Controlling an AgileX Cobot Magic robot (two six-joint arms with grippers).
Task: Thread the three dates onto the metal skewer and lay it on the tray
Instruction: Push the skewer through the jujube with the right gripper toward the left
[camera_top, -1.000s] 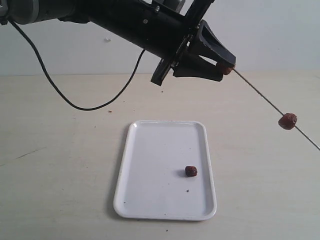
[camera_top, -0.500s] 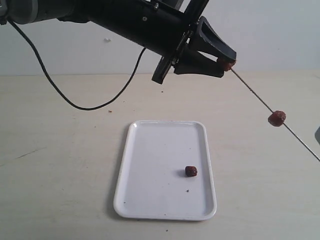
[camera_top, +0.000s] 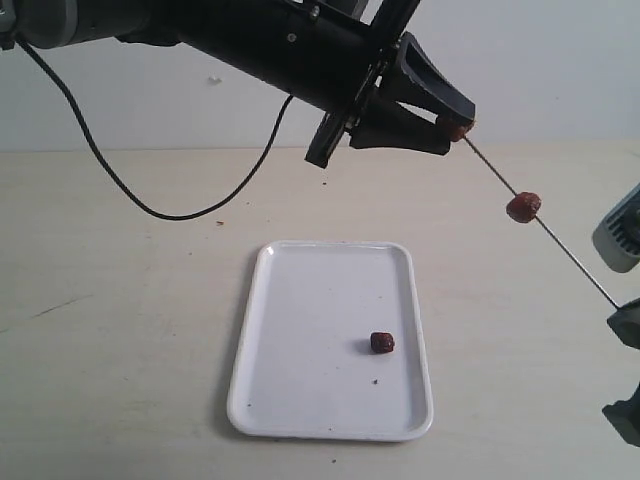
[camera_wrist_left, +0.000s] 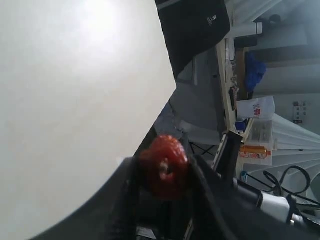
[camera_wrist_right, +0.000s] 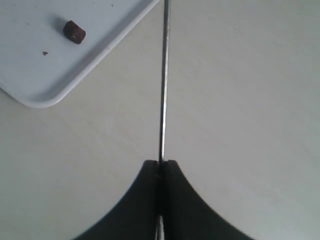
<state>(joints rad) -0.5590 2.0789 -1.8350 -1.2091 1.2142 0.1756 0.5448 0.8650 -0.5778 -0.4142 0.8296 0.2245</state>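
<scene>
The metal skewer (camera_top: 575, 262) is up in the air, slanting from the upper middle of the exterior view down to the right edge. The right end effector (camera_wrist_right: 160, 167) has its jaws pinched tight on the lower end of it. One threaded date (camera_top: 523, 207) sits partway along the rod, a bit nearer the pointed end than the held end.

At the pointed end, the left end effector (camera_top: 450, 133) is clamped on a second date (camera_wrist_left: 164, 165), one finger on each side, and the skewer tip meets that date about at its middle. The left wrist view shows a pale spot in the date's centre. That could be the point poking in, but I honestly can't tell how deep it's gone.

The third date (camera_top: 382, 342) lies loose on the white tray (camera_top: 300, 300), toward its lower right, with nothing near it. The tray sits flat on the bench (camera_top: 120, 300), mid-frame.

My read on progress is that one date is on, one is being spiked right now and one is untouched. Laying the skewer on the tray hasn't begun, so it's about halfway, maybe a bit under.
</scene>
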